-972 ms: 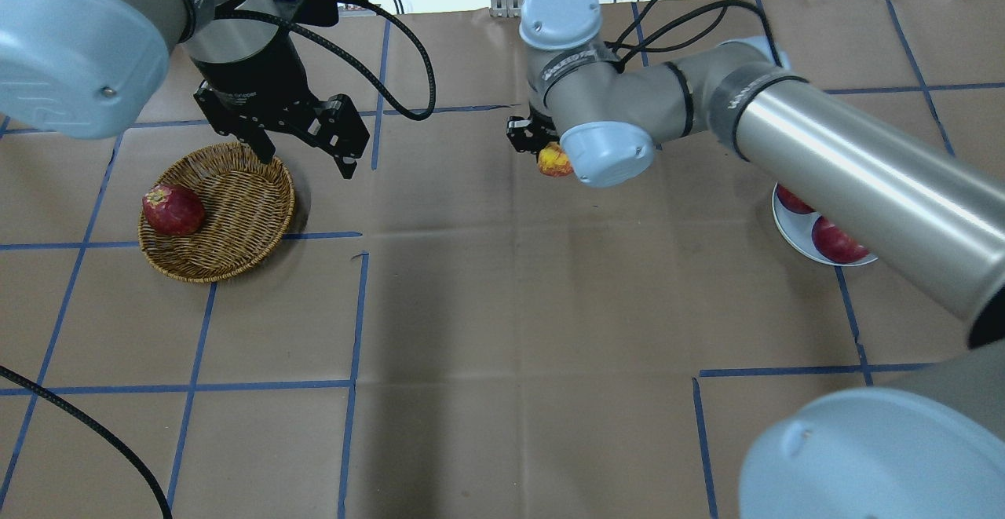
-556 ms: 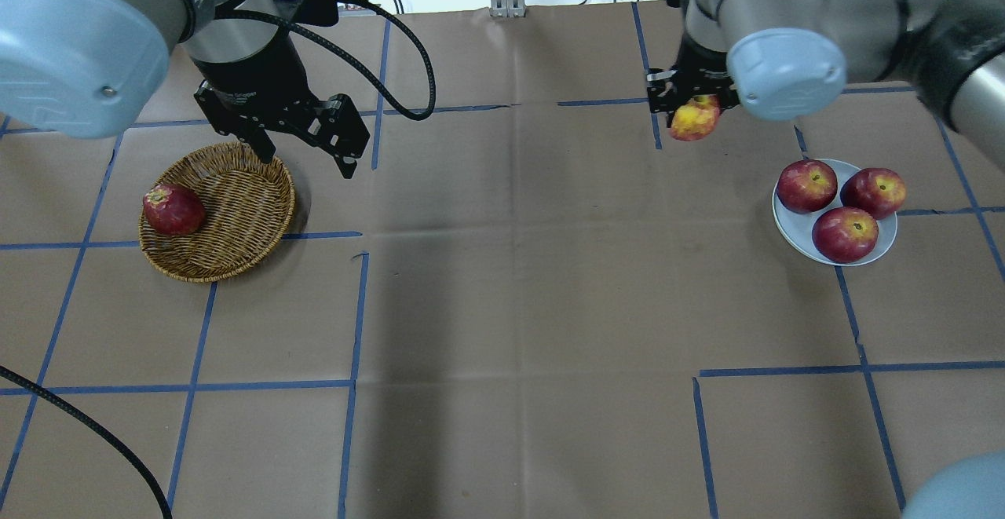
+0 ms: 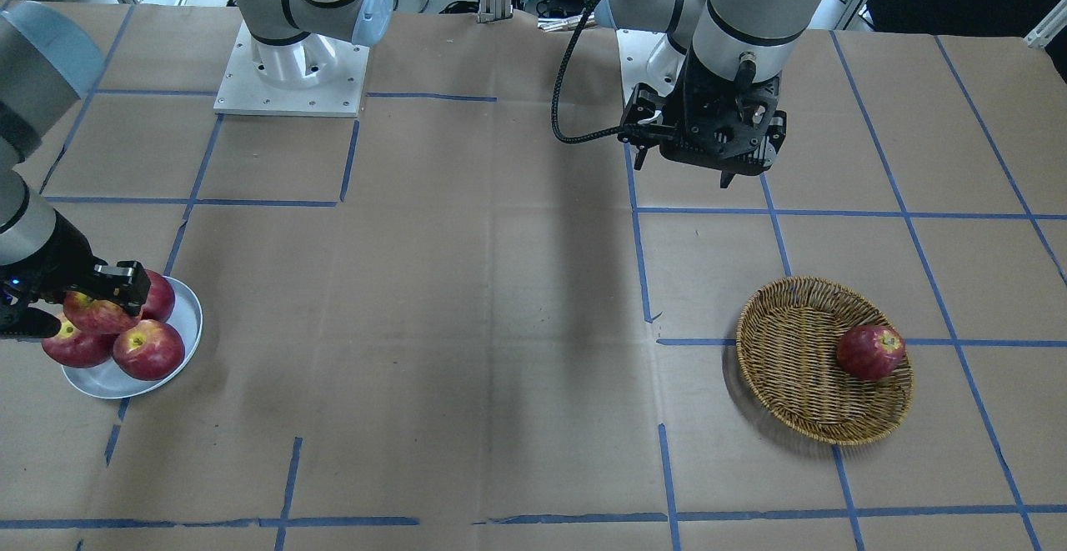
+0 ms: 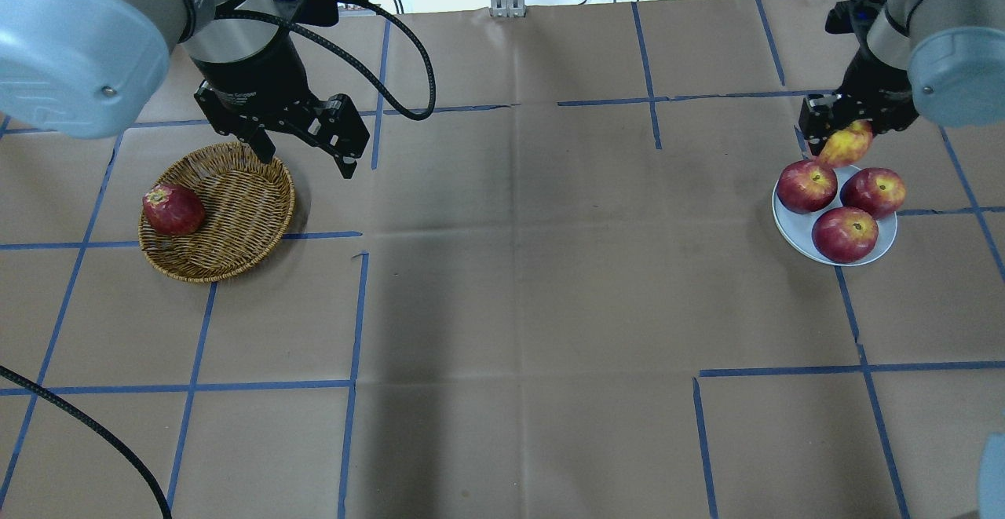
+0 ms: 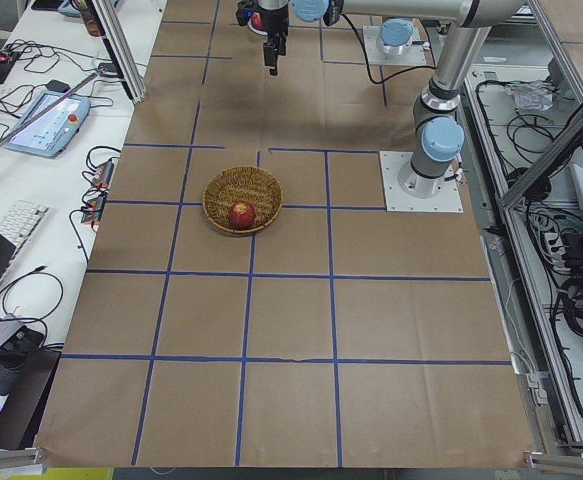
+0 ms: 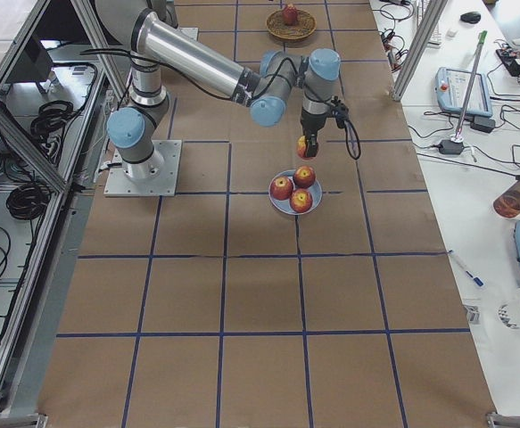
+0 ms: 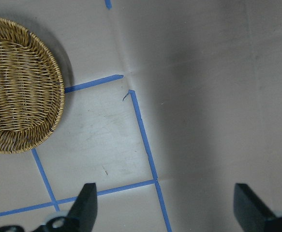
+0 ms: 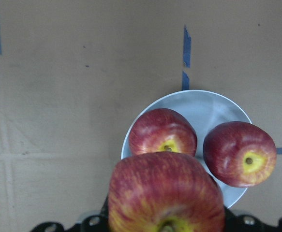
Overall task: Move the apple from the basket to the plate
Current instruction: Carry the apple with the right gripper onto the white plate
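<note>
Showing yellow streaks, the apple [image 4: 846, 144] is pinkish-red.

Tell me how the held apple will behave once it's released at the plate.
The apple is round and smooth, so it will likely roll. The plate already holds three apples, so it may bump them or slip off the shallow rim.

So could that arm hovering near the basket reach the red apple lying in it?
Probably yes. The left gripper hangs open above the table beside the basket. The dark red apple lies alone in it, uncovered, with nothing between them.
</note>
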